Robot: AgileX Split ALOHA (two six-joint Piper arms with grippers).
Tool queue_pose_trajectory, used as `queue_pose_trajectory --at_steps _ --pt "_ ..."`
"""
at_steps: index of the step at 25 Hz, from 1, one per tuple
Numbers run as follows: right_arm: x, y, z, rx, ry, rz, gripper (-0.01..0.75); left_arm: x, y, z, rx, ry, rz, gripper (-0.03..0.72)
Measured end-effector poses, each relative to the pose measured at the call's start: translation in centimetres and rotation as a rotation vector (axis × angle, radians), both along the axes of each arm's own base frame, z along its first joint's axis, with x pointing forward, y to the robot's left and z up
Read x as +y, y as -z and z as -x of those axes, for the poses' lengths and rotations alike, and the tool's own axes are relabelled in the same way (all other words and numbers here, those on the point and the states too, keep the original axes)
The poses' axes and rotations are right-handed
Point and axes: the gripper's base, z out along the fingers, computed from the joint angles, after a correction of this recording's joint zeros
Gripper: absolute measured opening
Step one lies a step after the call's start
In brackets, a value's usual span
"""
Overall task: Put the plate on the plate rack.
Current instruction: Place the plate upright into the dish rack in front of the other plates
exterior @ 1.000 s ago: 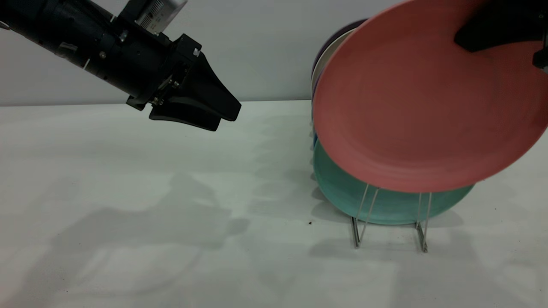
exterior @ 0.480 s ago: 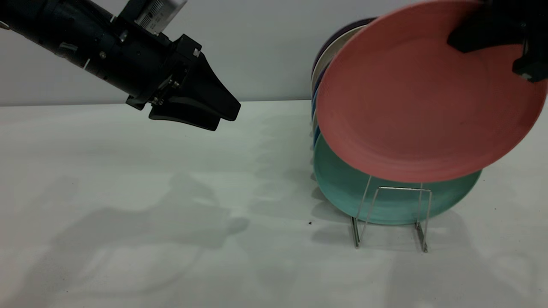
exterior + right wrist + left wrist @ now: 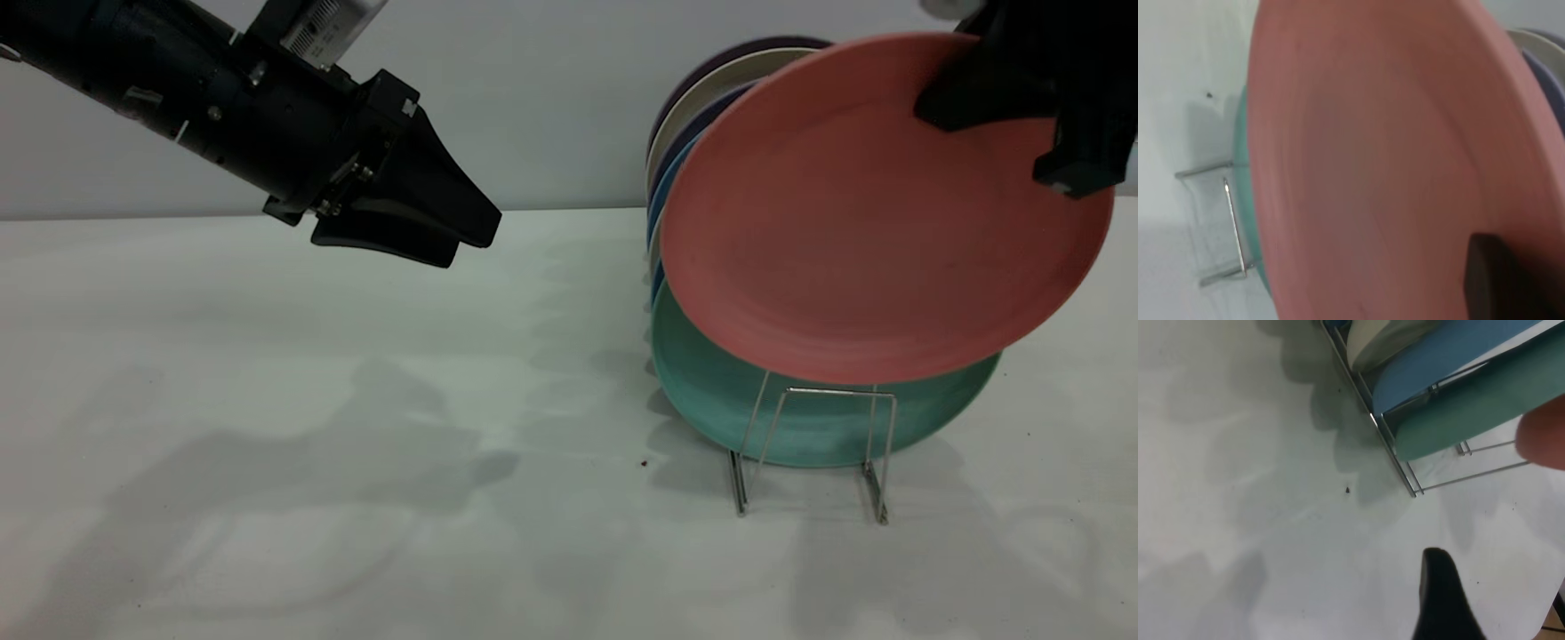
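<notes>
Salmon-pink and matte, the plate (image 3: 876,209) hung tilted in the air above the front of the plate rack (image 3: 813,444), its lower edge overlapping the teal-green plate (image 3: 800,418) that stood just behind the rack's empty front slot. The right gripper (image 3: 1022,89) was clamped on the pink plate's upper right rim. Behind the teal plate, blue plates (image 3: 662,196), a cream plate (image 3: 702,98) and a dark purple plate (image 3: 711,67) stood in a row in the rack. The left gripper (image 3: 458,236) hovered above the white table (image 3: 311,400), well apart from the rack, its fingers open and holding nothing.
</notes>
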Motion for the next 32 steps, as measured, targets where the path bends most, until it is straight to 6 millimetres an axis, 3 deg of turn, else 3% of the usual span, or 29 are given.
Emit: queue_pose_trajectory --at_steps 13,32 --pt "0.3 3.0 -1.2 0.073 0.010 0.031 0.079 0.0 -0.1 -0.2 -0.020 -0.012 0.011 0.468" --pt "0.5 4.4 -1.8 0.110 0.025 0.031 0.079 0.0 -0.1 -0.4 -0.034 -0.028 0.003 0.468"
